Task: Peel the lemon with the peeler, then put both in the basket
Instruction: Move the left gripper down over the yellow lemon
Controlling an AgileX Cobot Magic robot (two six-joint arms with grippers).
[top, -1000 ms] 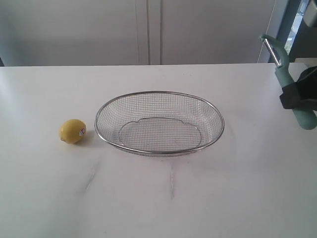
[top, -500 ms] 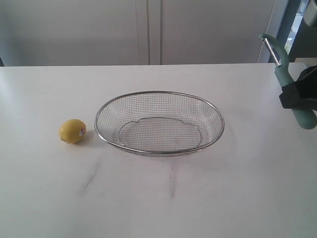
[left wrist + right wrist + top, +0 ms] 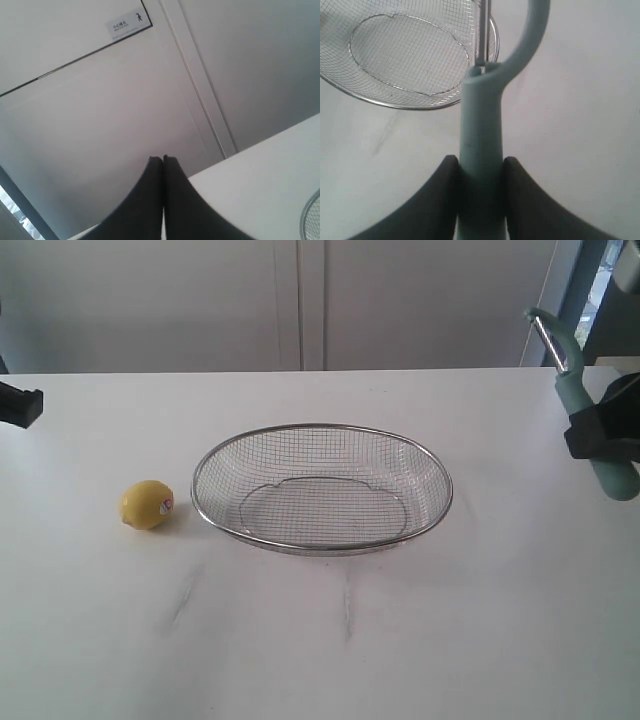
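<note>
The small yellow lemon (image 3: 147, 505) with its red-and-white sticker lies on the white table, just left of the wire mesh basket (image 3: 322, 488). At the right edge, my right gripper (image 3: 598, 435) is shut on the teal handle of the peeler (image 3: 575, 400), held upright above the table with its blade head on top. In the right wrist view the peeler (image 3: 481, 145) sits clamped between both fingers, and the basket (image 3: 410, 55) shows beyond it. My left gripper (image 3: 20, 405) shows at the far left edge; in its wrist view the left gripper (image 3: 163, 159) is shut with nothing in it.
The white table (image 3: 330, 640) ends at a pale wall with a vertical panel seam (image 3: 300, 305). Faint grey scuff marks (image 3: 347, 605) lie in front of the basket. A window frame (image 3: 585, 280) rises at the back right.
My left gripper has come into the exterior view at the far left edge. The right gripper, peeler, lemon and basket have stayed put.
</note>
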